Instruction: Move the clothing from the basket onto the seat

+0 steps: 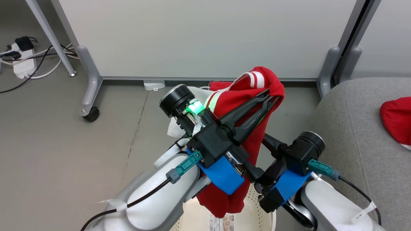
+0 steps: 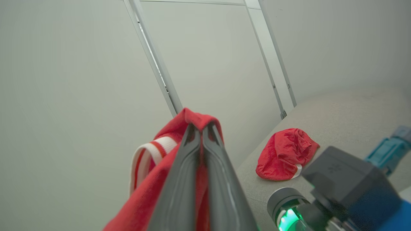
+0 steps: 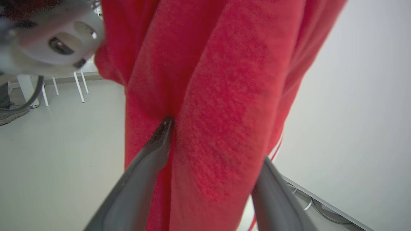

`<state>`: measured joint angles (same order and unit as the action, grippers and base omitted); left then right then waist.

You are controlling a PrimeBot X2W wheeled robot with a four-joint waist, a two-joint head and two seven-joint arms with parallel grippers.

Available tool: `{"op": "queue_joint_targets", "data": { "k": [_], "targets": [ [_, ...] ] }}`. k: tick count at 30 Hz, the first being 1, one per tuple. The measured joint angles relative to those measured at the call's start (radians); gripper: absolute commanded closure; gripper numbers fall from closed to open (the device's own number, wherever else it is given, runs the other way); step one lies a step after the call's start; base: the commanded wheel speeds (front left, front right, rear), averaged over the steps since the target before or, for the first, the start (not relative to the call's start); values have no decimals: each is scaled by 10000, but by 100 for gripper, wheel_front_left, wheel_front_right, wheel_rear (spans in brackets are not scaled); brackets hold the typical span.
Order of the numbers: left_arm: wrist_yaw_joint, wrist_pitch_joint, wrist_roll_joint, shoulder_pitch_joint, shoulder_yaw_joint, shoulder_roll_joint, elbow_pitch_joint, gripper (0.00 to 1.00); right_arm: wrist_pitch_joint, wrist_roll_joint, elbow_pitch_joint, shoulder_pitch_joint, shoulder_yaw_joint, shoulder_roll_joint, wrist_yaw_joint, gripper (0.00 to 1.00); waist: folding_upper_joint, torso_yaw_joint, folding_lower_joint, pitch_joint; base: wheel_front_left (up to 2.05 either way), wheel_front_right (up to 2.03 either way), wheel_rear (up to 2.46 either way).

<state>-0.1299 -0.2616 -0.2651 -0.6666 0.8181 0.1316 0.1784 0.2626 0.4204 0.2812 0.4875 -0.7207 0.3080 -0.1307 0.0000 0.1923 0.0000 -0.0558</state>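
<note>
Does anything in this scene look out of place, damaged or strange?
Nothing looks spilled or damaged. One oddity: the red garment, pinched in the shut left gripper, hangs down between the fingers of the open right gripper, with its lower end over the basket.

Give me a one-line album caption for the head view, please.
Left gripper holds a red garment over the basket; a second red garment lies on the grey seat.

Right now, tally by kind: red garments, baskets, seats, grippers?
Red garments: 2, hanging garment pinched by left gripper, second garment lying on seat
Basket: 1
Seat: 1
Grippers: 2, right gripper open astride hanging garment
Total: 6
</note>
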Motion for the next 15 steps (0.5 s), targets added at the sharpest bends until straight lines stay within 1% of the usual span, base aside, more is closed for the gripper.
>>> {"op": "queue_joint_targets", "data": {
  "k": [1,2,15],
  "targets": [
    [0,0,12,-17,0,6,-6,100,0,21,29,-20,40,-52,0,60,0,7,0,-11,0,0,0],
    [0,0,12,-30,0,10,-12,100,0,31,54,-30,98,-104,0,100,0,14,0,-19,0,0,0],
    [0,0,25,-28,-94,92,33,100,0,46,48,-300,378,-234,0,100,0,-38,0,-43,0,0,0]
  ]
}}
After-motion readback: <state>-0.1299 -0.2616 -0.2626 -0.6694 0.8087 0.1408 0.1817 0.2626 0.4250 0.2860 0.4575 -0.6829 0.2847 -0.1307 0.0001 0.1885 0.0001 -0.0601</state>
